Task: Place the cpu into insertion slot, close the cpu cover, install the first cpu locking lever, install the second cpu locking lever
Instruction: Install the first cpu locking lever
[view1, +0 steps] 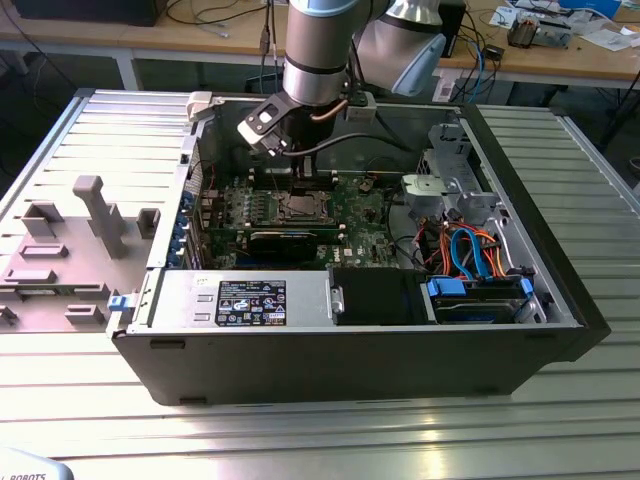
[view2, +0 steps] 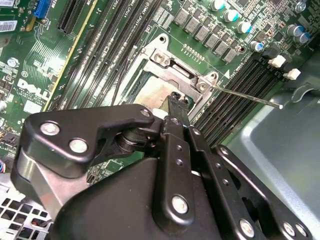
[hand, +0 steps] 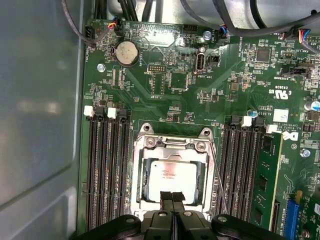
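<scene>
Where the arm (view1: 315, 50) reaches down into the open computer case (view1: 350, 350) on the ribbed metal bench (view1: 300, 440), the exterior view shows the claw (view1: 300, 183) low over the green circuit board (view1: 360, 205). It is directly above the insertion slot (view1: 300, 208). A grey moulded tray (view1: 70, 250) lies on the bench at the exterior view's left, well apart from the board.

In the first wrist view, the cpu (hand: 172, 175) lies flat inside the slot. The cpu cover (hand: 170, 144) is down around it as a silvery frame, with the plate showing through its window. The claw (hand: 172, 196) is closed, its two black fingertips pressed together with nothing between them, and they sit at the edge of the cpu. A thin wire locking lever (hand: 218, 175) runs along one side of the cover, between it and a bank of long black memory slots (hand: 245, 170).

In the second wrist view, the claw (view2: 175, 102) has its tips together at the rim of the cpu cover (view2: 172, 65). Part of the cpu (view2: 150, 92) shows just beside the tips. The locking lever (view2: 245, 94) sticks out from a corner of the cover across the memory slots. I cannot tell whether it is latched.
</scene>
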